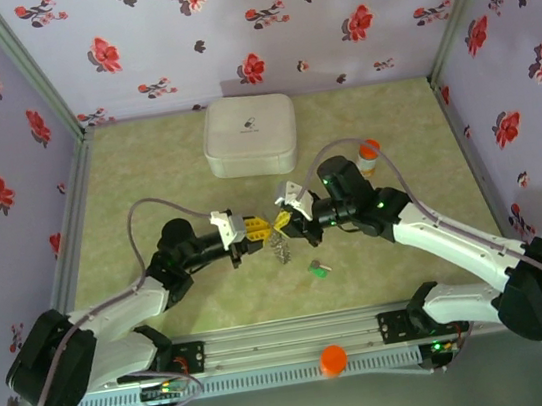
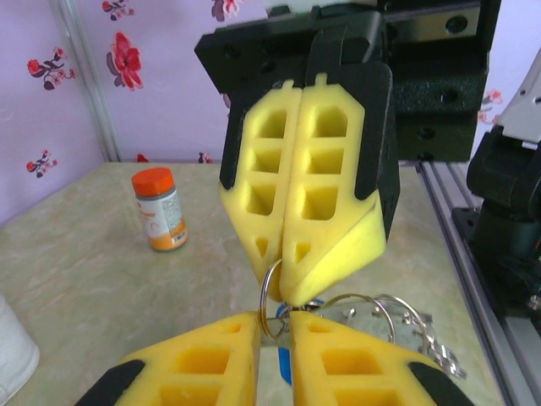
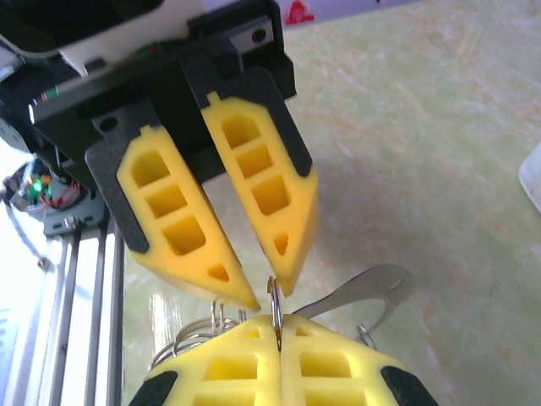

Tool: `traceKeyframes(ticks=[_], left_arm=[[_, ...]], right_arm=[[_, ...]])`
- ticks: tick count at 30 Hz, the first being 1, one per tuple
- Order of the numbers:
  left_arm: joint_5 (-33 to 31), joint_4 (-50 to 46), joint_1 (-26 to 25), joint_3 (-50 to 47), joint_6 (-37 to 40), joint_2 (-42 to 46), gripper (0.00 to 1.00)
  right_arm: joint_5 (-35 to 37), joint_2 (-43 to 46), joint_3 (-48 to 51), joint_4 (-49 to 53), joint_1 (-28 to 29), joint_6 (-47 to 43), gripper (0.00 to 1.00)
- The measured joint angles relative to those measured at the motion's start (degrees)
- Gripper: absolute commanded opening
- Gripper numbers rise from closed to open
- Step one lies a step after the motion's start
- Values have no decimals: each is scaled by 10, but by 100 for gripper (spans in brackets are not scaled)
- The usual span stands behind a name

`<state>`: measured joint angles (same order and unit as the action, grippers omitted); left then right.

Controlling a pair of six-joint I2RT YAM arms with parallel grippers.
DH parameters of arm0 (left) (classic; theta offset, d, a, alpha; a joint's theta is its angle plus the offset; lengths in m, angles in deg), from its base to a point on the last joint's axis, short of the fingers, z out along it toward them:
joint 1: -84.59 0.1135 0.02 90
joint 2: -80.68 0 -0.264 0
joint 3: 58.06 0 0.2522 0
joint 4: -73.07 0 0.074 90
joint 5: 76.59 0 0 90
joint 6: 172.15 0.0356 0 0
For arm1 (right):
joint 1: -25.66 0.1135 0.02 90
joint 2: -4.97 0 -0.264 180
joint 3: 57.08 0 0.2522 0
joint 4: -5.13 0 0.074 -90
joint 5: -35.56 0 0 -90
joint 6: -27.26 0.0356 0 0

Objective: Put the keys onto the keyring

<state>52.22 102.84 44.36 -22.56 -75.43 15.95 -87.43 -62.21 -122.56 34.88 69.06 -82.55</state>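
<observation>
My two grippers meet tip to tip above the middle of the table. My left gripper [image 1: 260, 229] [image 2: 275, 320] is nearly closed on the blue key [image 2: 285, 364], with a silver piece spanning the narrow gap between its pads. My right gripper [image 1: 282, 224] [image 3: 277, 326] is shut on a thin silver ring [image 3: 274, 296] of the keyring. The remaining silver loops of the keyring [image 1: 278, 247] [image 2: 372, 309] hang below the grippers with a flat metal tab [image 3: 372, 288]. The green key [image 1: 319, 269] lies on the table, in front of the grippers and slightly right.
A white rounded square case [image 1: 248, 135] sits at the back centre. An orange-capped bottle [image 1: 369, 154] [image 2: 159, 209] stands behind the right arm. An orange knob [image 1: 332, 359] sits on the front rail. Flowered walls enclose the green mat [image 1: 147, 180].
</observation>
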Motion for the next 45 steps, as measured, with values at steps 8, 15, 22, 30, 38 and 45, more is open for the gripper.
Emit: traceKeyframes(ticks=[8, 15, 22, 30, 38, 45], left_arm=[[-9, -126, 0, 38, 65, 32, 20], [-8, -167, 0, 48, 83, 33, 15], [-4, -188, -2, 56, 87, 33, 12], [0, -189, -2, 56, 83, 32, 0], [3, -132, -2, 34, 70, 32, 0], [-5, -66, -2, 9, 67, 24, 0]], right_arm=[[75, -24, -79, 103, 45, -74, 0], [119, -49, -113, 148, 70, -115, 0], [148, -64, -130, 167, 87, -137, 0], [160, -59, -119, 151, 89, -129, 22], [146, 21, -37, 52, 51, -37, 37], [119, 70, 23, -8, 36, 61, 35]])
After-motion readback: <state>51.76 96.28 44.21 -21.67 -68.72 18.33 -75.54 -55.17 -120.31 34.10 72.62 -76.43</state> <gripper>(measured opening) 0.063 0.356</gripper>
